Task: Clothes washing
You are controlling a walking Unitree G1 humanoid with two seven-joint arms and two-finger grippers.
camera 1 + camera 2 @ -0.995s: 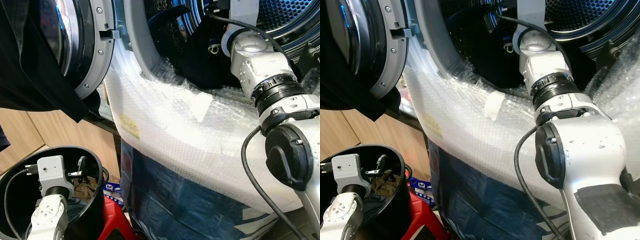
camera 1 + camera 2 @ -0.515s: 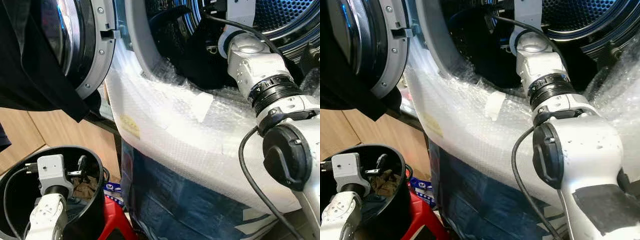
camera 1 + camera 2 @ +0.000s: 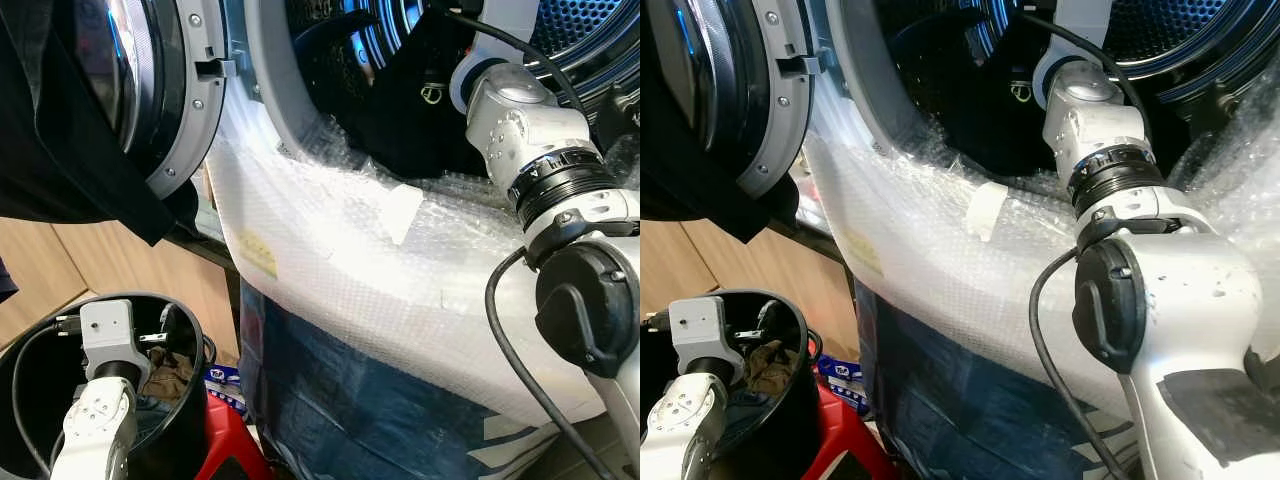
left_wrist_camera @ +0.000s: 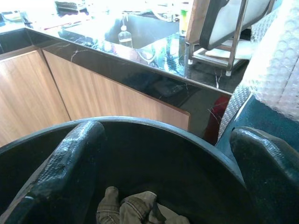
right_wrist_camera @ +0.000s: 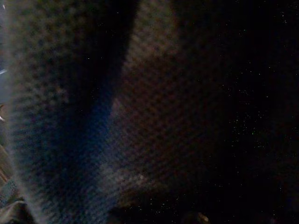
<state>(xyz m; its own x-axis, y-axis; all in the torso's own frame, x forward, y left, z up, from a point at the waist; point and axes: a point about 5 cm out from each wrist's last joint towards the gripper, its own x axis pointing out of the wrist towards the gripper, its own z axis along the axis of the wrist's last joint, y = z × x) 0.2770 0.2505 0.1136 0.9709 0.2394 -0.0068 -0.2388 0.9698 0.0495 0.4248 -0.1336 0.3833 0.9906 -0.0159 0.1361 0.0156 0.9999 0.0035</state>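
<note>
The robot's right arm [image 3: 530, 140] is reaching into the open washing machine drum [image 3: 560, 30] at the upper right of the frame, its claw buried among dark clothes [image 3: 410, 110] inside. The right wrist camera is showing little more than dim, blurred cloth [image 5: 117, 116] pressed close to the lens, so whether those fingers are apart or together cannot be told. Bubble wrap [image 3: 340, 250] is covering the machine's front below the opening, and the round door [image 3: 160, 90] is standing open at the upper left with a dark garment [image 3: 70, 150] draped across it. At the lower left, the left gripper [image 4: 163, 182] is hanging inside a black bucket [image 3: 190, 400], fingers [image 4: 70, 163] spread wide apart above a crumpled brownish garment [image 4: 135, 210]. That wrist camera is also catching wooden cabinets [image 4: 93, 93] and a glossy dark countertop [image 4: 154, 51] beyond the bucket rim.
</note>
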